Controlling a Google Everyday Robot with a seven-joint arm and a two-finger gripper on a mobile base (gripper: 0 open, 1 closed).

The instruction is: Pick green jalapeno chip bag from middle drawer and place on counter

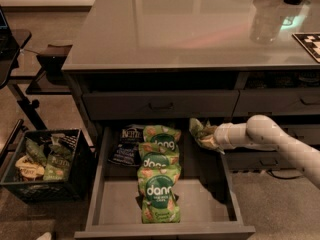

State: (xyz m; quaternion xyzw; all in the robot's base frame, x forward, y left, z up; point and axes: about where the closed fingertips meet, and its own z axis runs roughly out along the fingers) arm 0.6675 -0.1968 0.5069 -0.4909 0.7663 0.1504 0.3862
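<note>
The green jalapeno chip bag (199, 130), small, crinkly and dull green, is at the back right of the open middle drawer (117, 201). It sits above the drawer's right side wall. My gripper (211, 139) reaches in from the right on a white arm and is shut on the bag's right end. The glossy grey-brown counter (175, 29) lies above, topping the cabinet.
Three bright green "dang" bags (159, 184) lie in a row down the drawer's middle, with a dark Kettle bag (127, 145) at the back left. A closed drawer with a bar handle (161, 105) is right above. A black crate (45, 161) of snacks stands on the floor at left.
</note>
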